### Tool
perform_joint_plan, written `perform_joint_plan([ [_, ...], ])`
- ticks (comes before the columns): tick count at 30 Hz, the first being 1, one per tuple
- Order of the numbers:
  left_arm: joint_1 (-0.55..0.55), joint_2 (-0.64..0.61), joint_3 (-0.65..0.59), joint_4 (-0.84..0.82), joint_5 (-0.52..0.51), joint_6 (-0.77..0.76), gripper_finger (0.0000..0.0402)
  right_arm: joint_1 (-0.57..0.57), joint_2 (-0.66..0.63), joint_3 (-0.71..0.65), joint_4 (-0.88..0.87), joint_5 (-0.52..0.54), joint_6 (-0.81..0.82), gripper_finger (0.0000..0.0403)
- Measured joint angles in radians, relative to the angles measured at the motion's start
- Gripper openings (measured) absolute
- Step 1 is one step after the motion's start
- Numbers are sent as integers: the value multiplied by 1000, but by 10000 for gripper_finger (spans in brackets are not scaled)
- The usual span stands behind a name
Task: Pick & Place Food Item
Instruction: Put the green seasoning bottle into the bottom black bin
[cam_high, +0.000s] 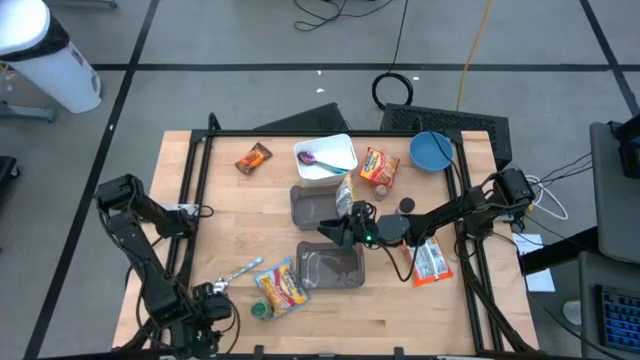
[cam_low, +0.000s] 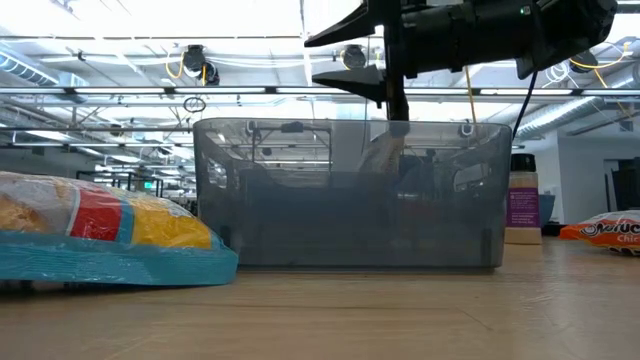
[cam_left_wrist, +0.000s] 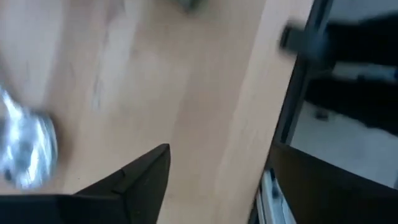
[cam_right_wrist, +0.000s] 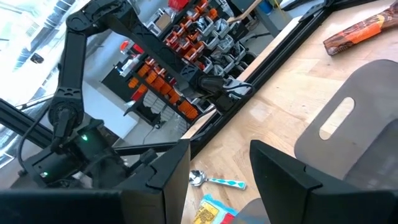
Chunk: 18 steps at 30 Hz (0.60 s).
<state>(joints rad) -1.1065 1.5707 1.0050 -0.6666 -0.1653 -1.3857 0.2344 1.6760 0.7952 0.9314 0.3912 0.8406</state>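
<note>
Right tool (cam_high: 332, 230) out over the middle of the bench (cam_high: 440, 310), between the two grey trays (cam_high: 332, 268), fingers spread and holding nothing. Same spread, empty state confirmed from its own wrist camera (cam_right_wrist: 217, 180) and from the level view, hanging just above the nearer tray's rim (cam_low: 350, 128).

Left tool (cam_high: 210, 298) moving at the near left corner, fingers apart (cam_left_wrist: 155, 171), close to a spoon (cam_high: 238, 271).

Hard to say which food item is meant. Judging by nearness, probably the yellowish packet (cam_high: 345, 192) lying at the right edge of the farther tray, just beyond the right tool's tips. Glimpsed only dimly through the tray wall in the level view, so no claim on its exact tilt.

Likely light, soft and crinkly: a sealed film pouch with loose contents, prone to buckling and sliding between smooth fingers. Best taken across its narrow width near the middle, not by a flimsy sealed end. Worth closing gently enough to avoid crushing what is inside, yet firmly enough against slip. Also worth minding the tray wall right beside it, to avoid catching a finger on the rim.

Other packets well apart: a noodle pack (cam_high: 380, 165), an orange wrapper (cam_high: 253, 157), a blue-and-yellow bag (cam_high: 283, 284) and a red-and-white pouch (cam_high: 430, 262).
</note>
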Motion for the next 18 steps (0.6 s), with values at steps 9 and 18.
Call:
perform_joint_plan([
  [9,-71,10,0,19,-540,-221,246,4,0,0,-23,-1,18,160],
  [18,-77,160,1,139,-510,-306,222,3,0,0,-55,-3,38,160],
])
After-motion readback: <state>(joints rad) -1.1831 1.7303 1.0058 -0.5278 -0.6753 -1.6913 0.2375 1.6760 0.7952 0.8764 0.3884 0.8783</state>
